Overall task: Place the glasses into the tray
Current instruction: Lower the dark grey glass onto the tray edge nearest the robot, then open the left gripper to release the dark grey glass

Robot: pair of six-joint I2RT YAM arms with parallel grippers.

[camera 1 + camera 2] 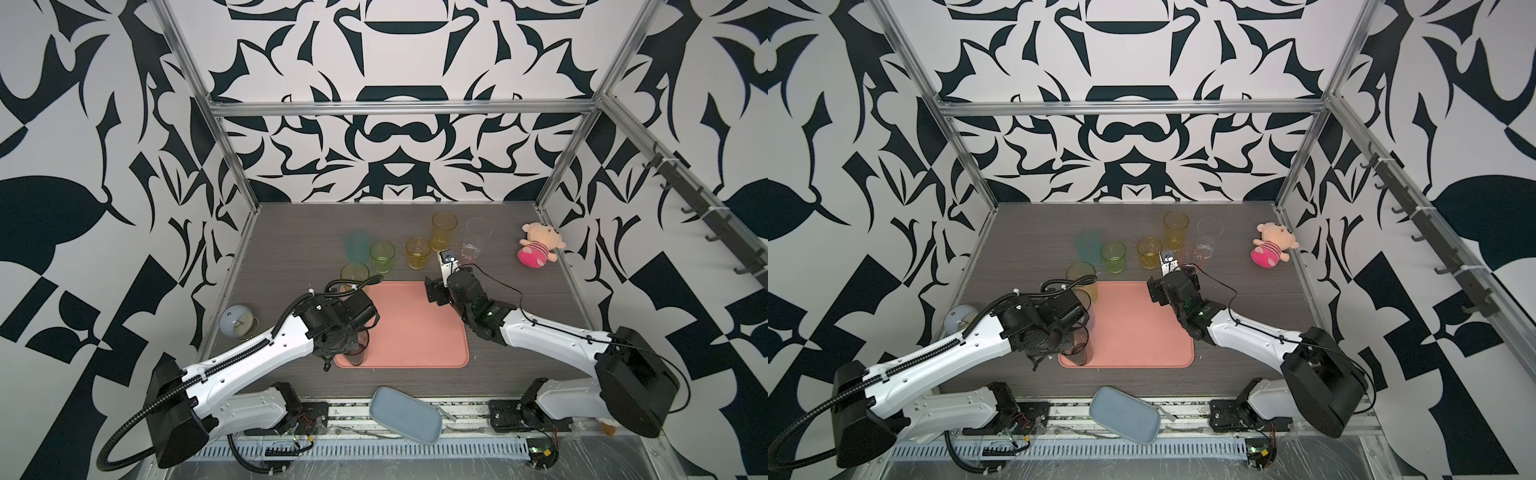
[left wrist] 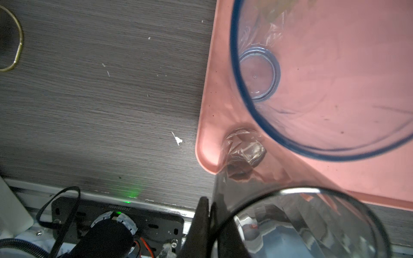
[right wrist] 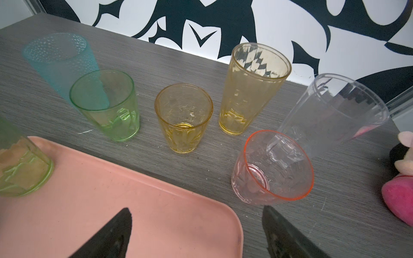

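Smoky grey see-through tumbler (image 2: 312, 225): base in near-left corner of salmon-pink flat tray (image 1: 415, 332), wall pinched by nearly closed left gripper (image 2: 208, 223). Release gently, lift straight, sparing adjacent blue-rimmed tumbler (image 2: 257, 76). Right gripper (image 3: 196, 208): wide open, empty.

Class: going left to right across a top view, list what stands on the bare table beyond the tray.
Teal glass → green glass → short amber glass → tall amber glass → tall clear glass → plush toy. The short pink glass overlaps its neighbours, so it is omitted.
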